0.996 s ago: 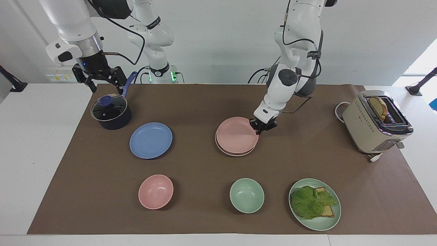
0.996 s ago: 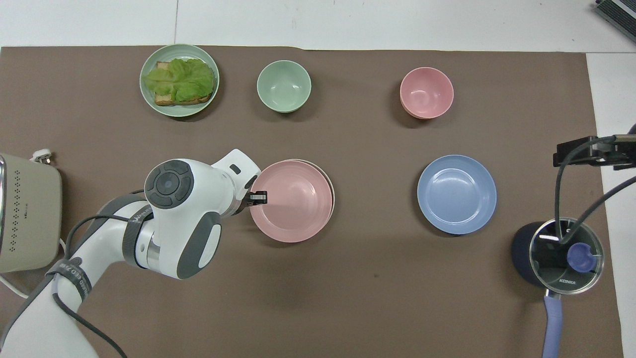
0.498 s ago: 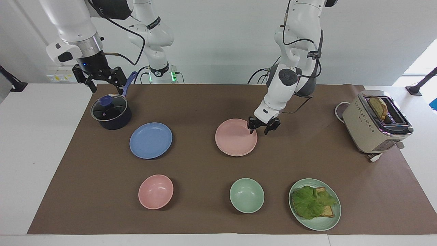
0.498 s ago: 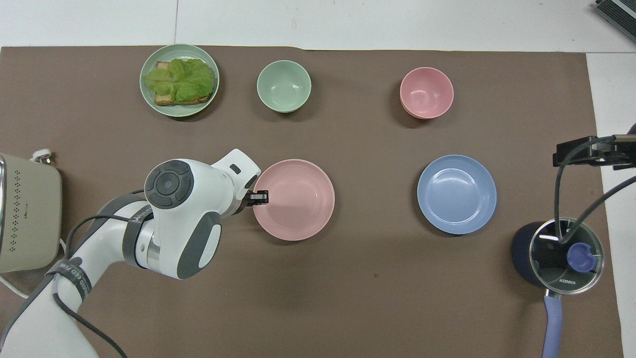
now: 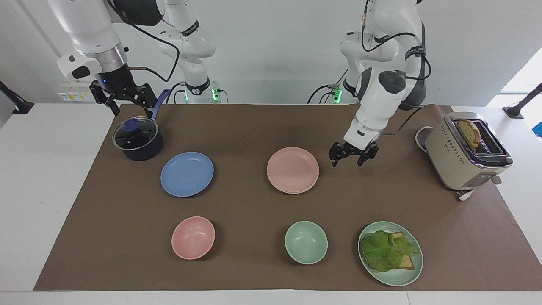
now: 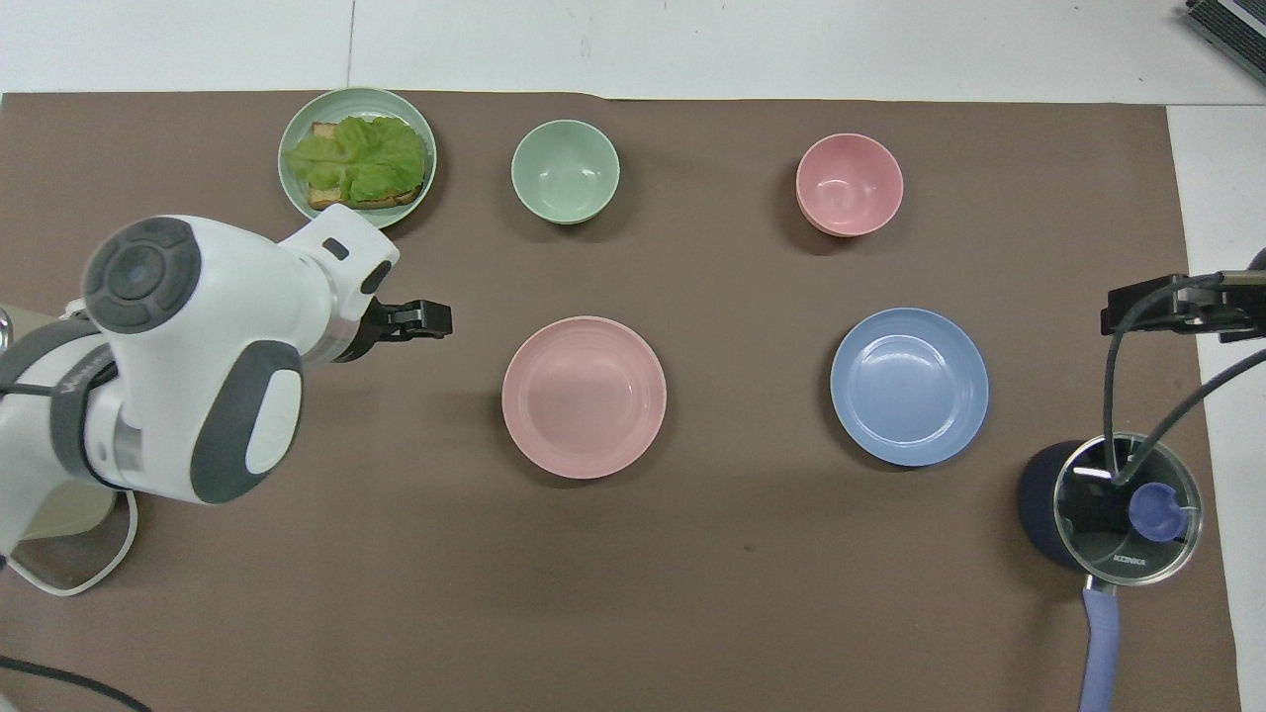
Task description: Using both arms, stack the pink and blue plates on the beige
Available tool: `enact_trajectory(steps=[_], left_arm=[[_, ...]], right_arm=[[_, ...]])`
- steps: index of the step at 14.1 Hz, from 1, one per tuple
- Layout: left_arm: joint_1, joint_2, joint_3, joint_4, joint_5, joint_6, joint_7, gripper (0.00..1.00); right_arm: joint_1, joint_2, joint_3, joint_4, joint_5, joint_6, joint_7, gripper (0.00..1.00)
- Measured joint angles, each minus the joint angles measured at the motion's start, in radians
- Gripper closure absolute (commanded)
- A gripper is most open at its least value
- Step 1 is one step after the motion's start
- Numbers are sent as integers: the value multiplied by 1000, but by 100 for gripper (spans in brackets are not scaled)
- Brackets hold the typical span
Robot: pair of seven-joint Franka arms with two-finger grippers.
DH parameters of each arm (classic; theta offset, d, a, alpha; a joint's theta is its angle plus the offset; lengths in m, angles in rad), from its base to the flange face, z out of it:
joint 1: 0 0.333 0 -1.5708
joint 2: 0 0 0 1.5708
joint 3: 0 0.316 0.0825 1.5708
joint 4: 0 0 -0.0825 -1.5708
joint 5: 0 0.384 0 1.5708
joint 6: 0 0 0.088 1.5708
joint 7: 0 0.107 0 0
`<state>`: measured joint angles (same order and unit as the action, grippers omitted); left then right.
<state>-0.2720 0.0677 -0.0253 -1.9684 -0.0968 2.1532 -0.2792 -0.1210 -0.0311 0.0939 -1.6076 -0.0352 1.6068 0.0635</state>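
The pink plate (image 5: 293, 169) (image 6: 584, 398) lies flat in the middle of the brown mat. It covers the beige plate, which is hidden. The blue plate (image 5: 187, 173) (image 6: 909, 386) lies alone beside it, toward the right arm's end. My left gripper (image 5: 348, 162) (image 6: 425, 318) hangs open and empty over bare mat, between the pink plate and the toaster, touching nothing. My right gripper (image 5: 132, 112) (image 6: 1167, 302) waits open above the dark pot, holding nothing.
A dark pot with a glass lid (image 5: 137, 139) (image 6: 1113, 504) stands near the blue plate. A pink bowl (image 5: 193, 237), a green bowl (image 5: 306, 242) and a green plate with lettuce and toast (image 5: 390, 253) line the edge farthest from the robots. A toaster (image 5: 468, 150) stands at the left arm's end.
My left gripper opened and let go of the pink plate, which settled square on the beige one. The gripper then rose and drew back toward the toaster. The right arm stayed put.
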Motion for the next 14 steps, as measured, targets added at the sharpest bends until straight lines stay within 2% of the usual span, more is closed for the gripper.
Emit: enact_trajectory(steps=[4,6,9,11,14], left_arm=[[94,-73,7,61,66,-172,127,0],[131,-84,9,119,72,-255,179,0],[175,-89,11,156,73,-308,232,0],[181,-94,12,186,73,-355,242,0],[181,-104,11,284,73,-490,254,0]], right_arm=[[-2,0,0,-60,0,71,0,0],[-2,1,0,-137,0,144,0,0],[-2,11,1,-273,0,292,-4,0],[-2,45,1,-336,0,387,-9,0],[-2,118,1,-391,0,504,-29,0]])
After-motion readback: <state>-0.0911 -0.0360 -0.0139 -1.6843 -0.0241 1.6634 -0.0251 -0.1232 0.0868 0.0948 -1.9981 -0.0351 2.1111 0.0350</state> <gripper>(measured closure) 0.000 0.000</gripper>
